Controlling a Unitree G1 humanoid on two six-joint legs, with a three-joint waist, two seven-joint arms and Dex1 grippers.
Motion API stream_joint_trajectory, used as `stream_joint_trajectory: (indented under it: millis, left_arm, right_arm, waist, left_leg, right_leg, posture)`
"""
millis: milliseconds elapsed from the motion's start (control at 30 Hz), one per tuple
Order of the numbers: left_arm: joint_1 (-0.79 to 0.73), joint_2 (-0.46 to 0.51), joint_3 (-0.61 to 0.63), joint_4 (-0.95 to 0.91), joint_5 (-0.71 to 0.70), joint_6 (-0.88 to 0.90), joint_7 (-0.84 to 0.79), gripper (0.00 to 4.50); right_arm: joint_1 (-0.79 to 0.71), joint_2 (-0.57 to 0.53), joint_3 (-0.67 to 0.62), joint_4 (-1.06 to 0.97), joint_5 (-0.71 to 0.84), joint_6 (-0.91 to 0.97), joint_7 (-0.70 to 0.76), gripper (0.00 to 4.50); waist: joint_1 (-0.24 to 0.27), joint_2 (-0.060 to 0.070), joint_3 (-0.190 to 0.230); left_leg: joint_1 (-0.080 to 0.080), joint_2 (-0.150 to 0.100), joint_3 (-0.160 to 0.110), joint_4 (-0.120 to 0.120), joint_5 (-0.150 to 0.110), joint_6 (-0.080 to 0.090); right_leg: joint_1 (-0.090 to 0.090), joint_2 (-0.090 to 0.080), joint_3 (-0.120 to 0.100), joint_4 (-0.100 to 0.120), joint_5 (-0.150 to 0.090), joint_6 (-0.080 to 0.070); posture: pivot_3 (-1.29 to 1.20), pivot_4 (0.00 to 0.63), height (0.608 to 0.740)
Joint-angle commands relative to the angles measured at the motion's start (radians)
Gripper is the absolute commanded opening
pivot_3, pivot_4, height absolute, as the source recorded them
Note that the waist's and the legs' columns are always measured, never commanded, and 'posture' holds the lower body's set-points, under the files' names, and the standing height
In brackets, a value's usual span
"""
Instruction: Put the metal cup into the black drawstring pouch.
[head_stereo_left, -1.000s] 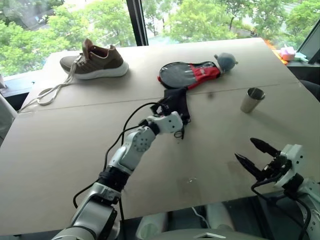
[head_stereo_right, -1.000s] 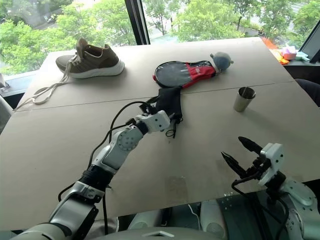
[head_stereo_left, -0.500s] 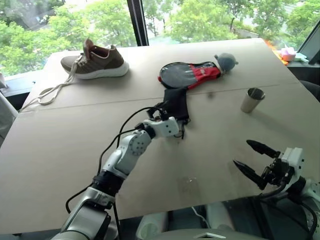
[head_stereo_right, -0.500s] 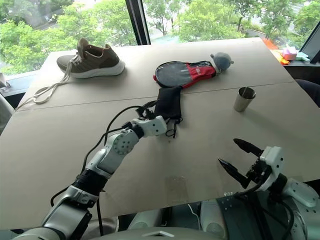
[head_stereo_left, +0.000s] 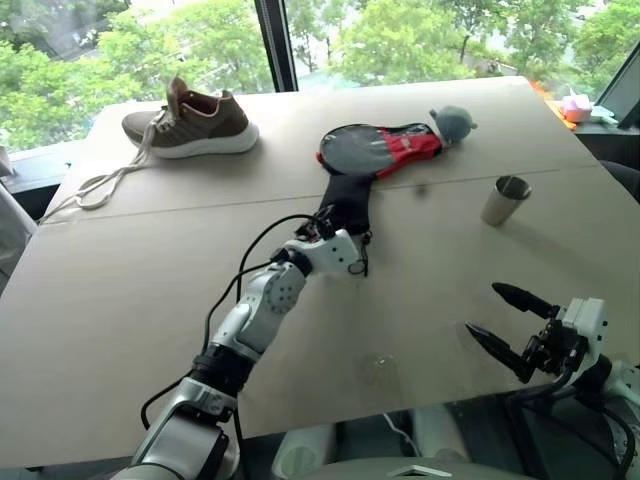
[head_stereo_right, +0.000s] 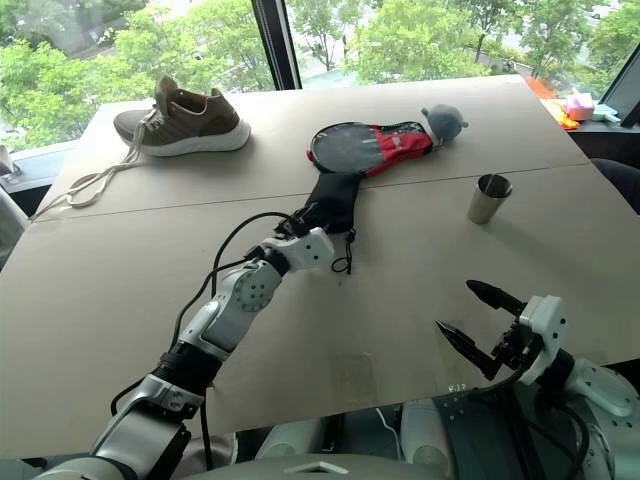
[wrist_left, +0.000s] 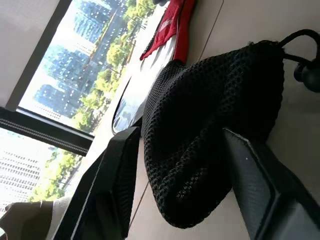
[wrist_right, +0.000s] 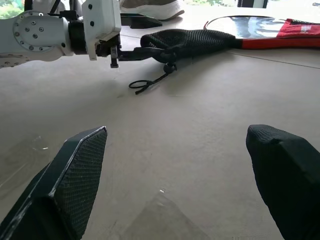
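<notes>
Left gripper (wrist_left: 175, 190) closing its two fingers around the near end of the black pouch (head_stereo_left: 350, 203) mid-counter (head_stereo_left: 120, 290), likely to hold it for filling, while right gripper (head_stereo_left: 505, 320) waits open near the right edge, metal cup (head_stereo_left: 505, 200) standing farther back.

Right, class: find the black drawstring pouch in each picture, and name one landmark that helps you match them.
Left eye view: black drawstring pouch, mid-table, just below the paddle case.
Right eye view: same spot, at the left pincer.
Left wrist view: up close, bunched between the fingers.
Right wrist view: far across the table.
Shared landmark: the paddle case's red part.
</notes>
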Motion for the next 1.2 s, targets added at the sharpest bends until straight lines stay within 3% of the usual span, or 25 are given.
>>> stream_joint_trajectory:
  millis: [33, 67, 433, 533, 800, 1200]
  left_arm:
    - [-0.014, 0.0, 0.019, -0.008, 0.004, -0.013, 0.029, 0.5]
    - [-0.015, 0.0, 0.019, -0.006, 0.004, -0.013, 0.032, 0.07]
    - [0.009, 0.038, 0.032, -0.03, -0.051, -0.058, -0.022, 0.07]
    - [0.053, 0.076, 0.056, -0.093, -0.085, -0.061, -0.068, 0.71]
    - [0.159, 0.153, 0.112, -0.16, -0.077, -0.093, -0.065, 4.25]
    - [0.025, 0.076, 0.138, 0.077, -0.114, -0.117, 0.032, 4.25]
  right_arm:
    - [0.0, -0.011, -0.022, -0.026, 0.013, -0.004, -0.008, 4.5]
    - [0.0, -0.011, -0.021, -0.027, 0.013, -0.003, -0.009, 4.5]
    - [-0.016, -0.005, -0.01, -0.032, 0.01, 0.002, -0.035, 4.5]
    - [-0.015, -0.004, -0.01, -0.034, 0.01, 0.002, -0.04, 4.5]
    - [-0.015, -0.003, -0.005, -0.038, 0.011, 0.007, -0.049, 4.5]
    - [-0.027, 0.0, -0.001, -0.033, 0.002, 0.003, -0.06, 4.5]
  waist:
    - [0.0, 0.0, 0.0]
    - [0.0, 0.0, 0.0]
    - [0.0, 0.0, 0.0]
    - [-0.003, 0.0, 0.0]
    - [0.002, 0.0, 0.0]
    - [-0.001, 0.0, 0.0]
  left_leg:
    - [0.0, 0.0, 0.0, 0.0, 0.0, 0.0]
    - [0.0, 0.0, 0.0, 0.0, 0.0, 0.0]
    - [0.0, 0.0, 0.0, 0.0, 0.0, 0.0]
    - [0.001, 0.0, 0.001, 0.0, 0.0, 0.0]
    - [0.0, 0.0, 0.0, 0.0, 0.0, 0.0]
    - [0.0, 0.0, 0.0, 0.002, 0.0, 0.0]
  right_leg:
    - [0.0, 0.0, 0.0, 0.0, 0.0, 0.0]
    - [0.0, 0.0, 0.0, 0.0, 0.0, 0.0]
    - [0.0, 0.0, 0.0, 0.001, 0.0, -0.001]
    - [0.0, 0.0, 0.001, 0.001, 0.001, -0.001]
    - [0.0, 0.0, 0.001, 0.001, 0.001, -0.001]
    - [0.0, 0.0, 0.0, 0.001, 0.002, -0.003]
  posture:
    - [0.0, 0.15, 0.74]
    - [0.0, 0.15, 0.74]
    - [0.0, 0.15, 0.74]
    - [0.0, 0.15, 0.74]
    - [0.0, 0.15, 0.74]
    - [0.0, 0.15, 0.74]
